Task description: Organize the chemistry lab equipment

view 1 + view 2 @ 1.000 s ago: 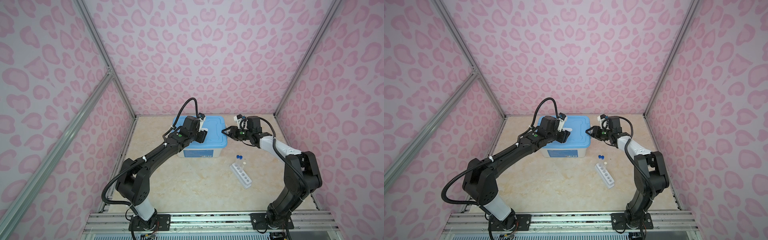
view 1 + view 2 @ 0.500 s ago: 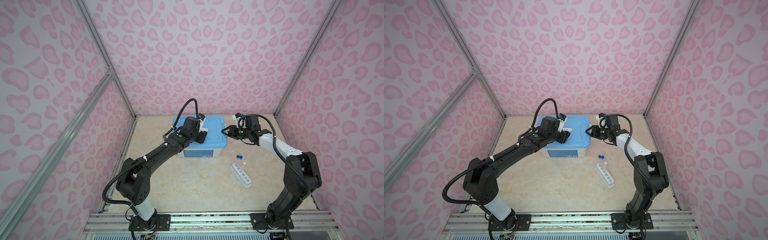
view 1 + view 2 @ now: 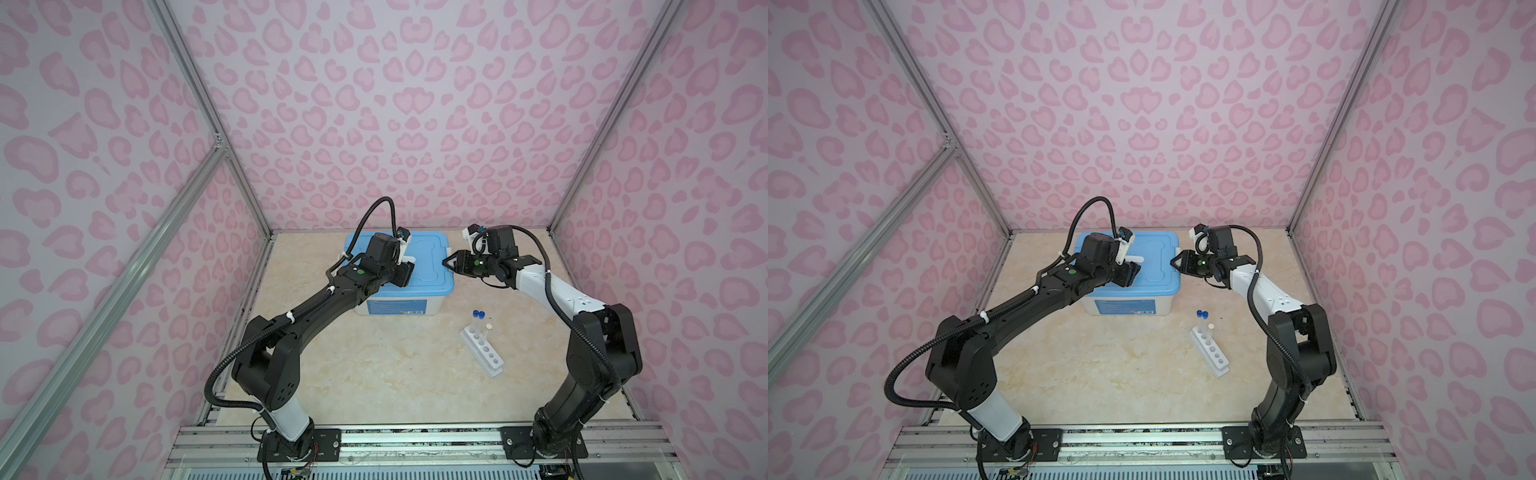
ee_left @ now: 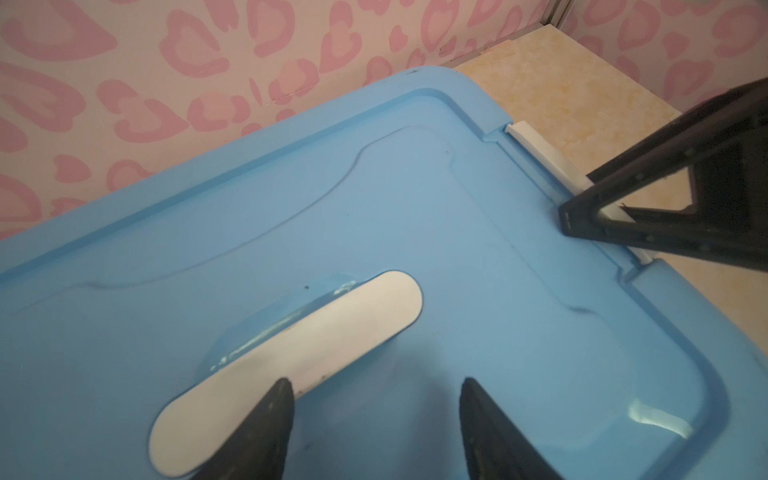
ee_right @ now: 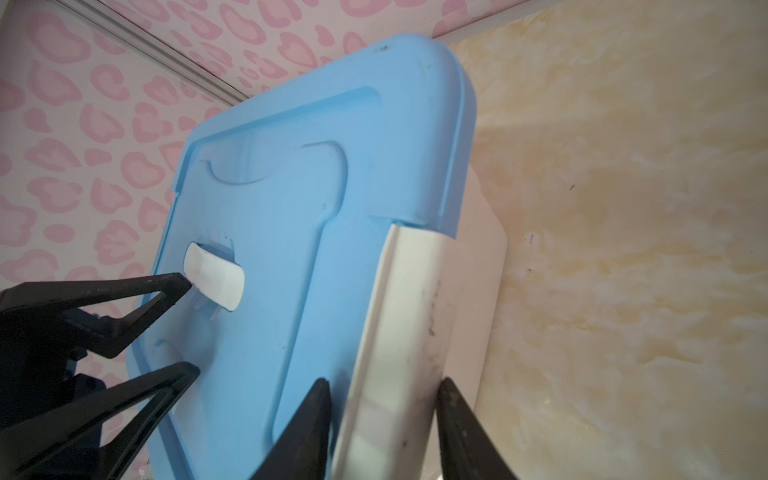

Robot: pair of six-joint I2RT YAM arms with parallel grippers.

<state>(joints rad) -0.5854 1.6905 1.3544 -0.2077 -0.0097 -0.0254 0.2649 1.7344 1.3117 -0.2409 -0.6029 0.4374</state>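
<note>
Glossy blue plastic lid [image 4: 457, 249]; tabletop [image 5: 623, 208] perhaps polished stone-look laminate.

bin [image 3: 434, 306] interior hidden, label [image 3: 395, 307] text unreadable

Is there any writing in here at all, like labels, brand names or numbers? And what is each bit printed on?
Blue label on the front of the white bin: pale print, too small and blurred to read in both top views.
Blue lid, white rack, test tubes: no words, numbers or signs can be made out.
</note>
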